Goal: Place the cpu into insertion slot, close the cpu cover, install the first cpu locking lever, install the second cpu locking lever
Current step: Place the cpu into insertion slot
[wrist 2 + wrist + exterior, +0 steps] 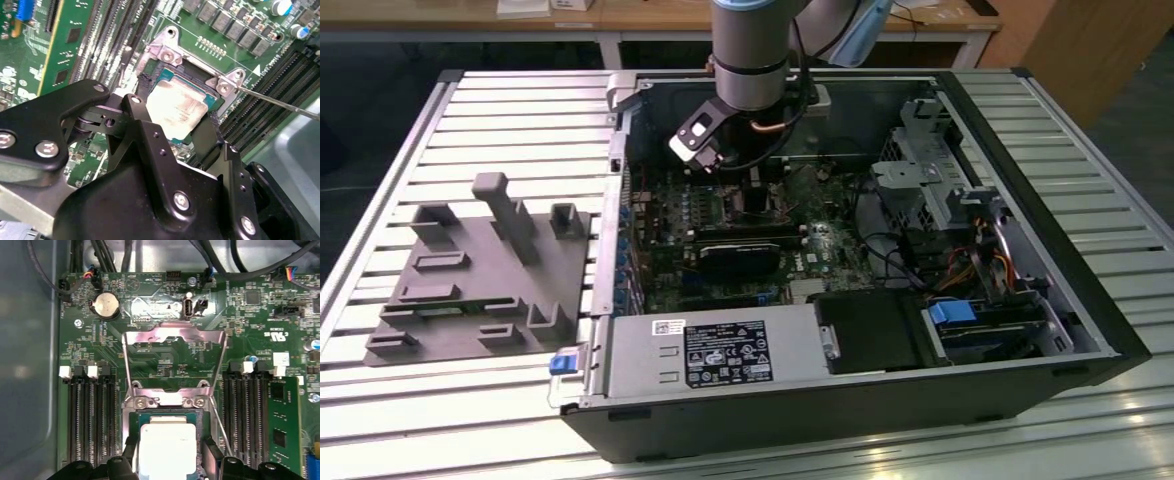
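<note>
The cpu (177, 102) (167, 440), a square chip with a dull silver top, lies level in the insertion slot (199, 76) (201, 437) on the green board. My gripper (172, 120) (169, 452) reaches down over it, one black finger beside each of two opposite edges, open around the chip. The cpu cover (172, 335), a silver frame plate, stands swung open beyond the slot. A thin wire locking lever (280, 102) (218, 420) sticks out beside the slot, unlatched. In the exterior view the gripper (744, 190) is down inside the computer case.
Long black memory slots (90, 420) (250, 410) flank the socket, with a green card (285, 425) further out. The case walls (1041, 330), drive cage (934, 180) and power supply (720, 355) hem the arm in. A grey fixture (480, 270) lies outside the case on the exterior view's left.
</note>
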Robot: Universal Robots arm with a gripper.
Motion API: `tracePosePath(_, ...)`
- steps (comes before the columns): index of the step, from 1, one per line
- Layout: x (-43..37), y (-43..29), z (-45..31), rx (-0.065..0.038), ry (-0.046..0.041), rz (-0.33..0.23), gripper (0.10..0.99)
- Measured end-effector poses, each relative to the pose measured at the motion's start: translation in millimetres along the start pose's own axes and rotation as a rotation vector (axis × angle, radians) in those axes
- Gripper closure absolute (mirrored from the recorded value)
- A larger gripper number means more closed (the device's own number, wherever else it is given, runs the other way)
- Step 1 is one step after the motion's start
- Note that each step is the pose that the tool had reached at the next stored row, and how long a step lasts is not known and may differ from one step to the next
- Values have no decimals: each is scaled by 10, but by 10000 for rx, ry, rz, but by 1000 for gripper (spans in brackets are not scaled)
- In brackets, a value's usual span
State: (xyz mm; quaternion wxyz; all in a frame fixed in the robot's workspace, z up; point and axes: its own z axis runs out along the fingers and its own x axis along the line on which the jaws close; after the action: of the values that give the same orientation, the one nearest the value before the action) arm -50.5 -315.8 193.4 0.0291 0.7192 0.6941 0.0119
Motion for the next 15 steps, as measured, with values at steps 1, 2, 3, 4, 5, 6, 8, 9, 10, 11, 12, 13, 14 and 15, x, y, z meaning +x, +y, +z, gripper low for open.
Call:
tracePosePath(1, 0, 0, -2, -1, -25, -1, 471)
tracePosePath(2, -1, 0, -6, 0, -28, -2, 471)
tracePosePath(3, -1, 1, -9, 0, -27, -3, 471)
tracePosePath(4, 0, 1, -11, -2, -26, -2, 471)
tracePosePath(5, -1, 1, -18, -1, -27, -1, 471)
tracePosePath(6, -1, 1, -28, -2, -26, -1, 471)
tracePosePath(8, -1, 3, -58, -2, -27, -1, 471)
tracePosePath(9, -2, 4, -77, -2, -25, -1, 471)
tracePosePath(10, -2, 5, -97, -1, -27, -1, 471)
tracePosePath(11, -3, 6, -109, -1, -28, -1, 471)
tracePosePath(12, -2, 6, -109, -3, -23, -1, 471)
tracePosePath(13, -2, 6, -109, -3, -20, -1, 471)
tracePosePath(14, -2, 6, -109, -2, -17, 0, 471)
tracePosePath(15, -2, 6, -110, -1, -15, -1, 471)
